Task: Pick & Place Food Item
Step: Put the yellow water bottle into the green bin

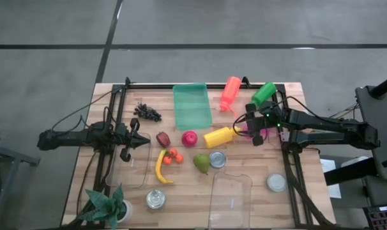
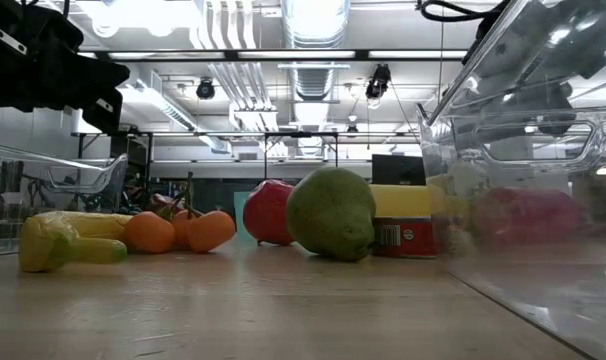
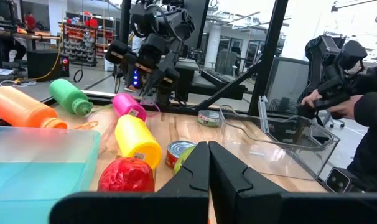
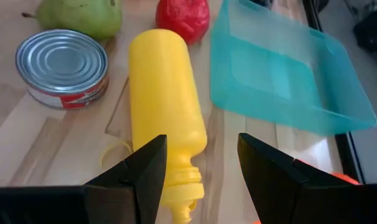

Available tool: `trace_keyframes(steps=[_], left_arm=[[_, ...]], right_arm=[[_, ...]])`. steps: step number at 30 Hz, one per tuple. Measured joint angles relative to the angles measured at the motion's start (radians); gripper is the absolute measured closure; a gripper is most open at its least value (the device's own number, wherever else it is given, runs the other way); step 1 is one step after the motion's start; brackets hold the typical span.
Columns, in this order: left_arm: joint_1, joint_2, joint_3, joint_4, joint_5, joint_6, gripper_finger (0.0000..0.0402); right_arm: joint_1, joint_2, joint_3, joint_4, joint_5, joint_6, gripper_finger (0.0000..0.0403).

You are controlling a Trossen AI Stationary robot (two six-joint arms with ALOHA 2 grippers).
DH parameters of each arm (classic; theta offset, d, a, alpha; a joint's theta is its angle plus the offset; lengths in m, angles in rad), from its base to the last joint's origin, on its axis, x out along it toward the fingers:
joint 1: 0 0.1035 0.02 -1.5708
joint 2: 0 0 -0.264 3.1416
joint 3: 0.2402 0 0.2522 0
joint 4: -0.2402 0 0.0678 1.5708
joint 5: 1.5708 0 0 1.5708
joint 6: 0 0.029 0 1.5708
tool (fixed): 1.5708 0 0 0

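Overhead, a wooden table point(image 1: 257, 191) stands on grey floor point(image 1: 46, 70).

A potted plant point(image 1: 107, 206) stands at the table's point(image 1: 181, 191) near left corner, beside a clear bin point(image 1: 131, 161).

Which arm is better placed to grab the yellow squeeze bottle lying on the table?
Right. The right gripper hangs open just past the cap end of the yellow squeeze bottle, fingers either side of its neck in the wrist view. The left gripper is shut and sits across the table over a clear container.
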Motion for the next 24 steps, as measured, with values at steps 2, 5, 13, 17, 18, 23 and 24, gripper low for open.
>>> trace_keyframes(steps=[2, 5, 13, 17, 18, 23, 24], left_arm=[[0.000, 0.000, 0.000, 0.000, 0.000, 0.000, 0.0401], [0.000, 0.000, 0.000, 0.000, 0.000, 0.000, 0.0401], [0.000, 0.000, 0.000, 0.000, 0.000, 0.000, 0.0401], [0.000, 0.000, 0.000, 0.000, 0.000, 0.000, 0.0401], [0.000, 0.000, 0.000, 0.000, 0.000, 0.000, 0.0401], [0.000, 0.000, 0.000, 0.000, 0.000, 0.000, 0.0401], [0.000, 0.000, 0.000, 0.000, 0.000, 0.000, 0.0401]], right_arm=[[-0.001, 0.001, -0.006, -0.002, 0.002, 0.020, 0.0209], [0.000, 0.000, -0.016, -0.005, 0.006, 0.018, 0.0208], [0.000, -0.001, -0.039, 0.014, 0.000, 0.081, 0.0139], [-0.001, 0.001, -0.052, 0.031, 0.008, 0.081, 0.0096], [-0.001, 0.001, -0.054, 0.031, 0.008, 0.081, 0.0090], [-0.007, 0.001, -0.061, 0.031, 0.008, 0.079, 0.0083], [-0.008, 0.001, -0.062, 0.031, 0.009, 0.076, 0.0083]])
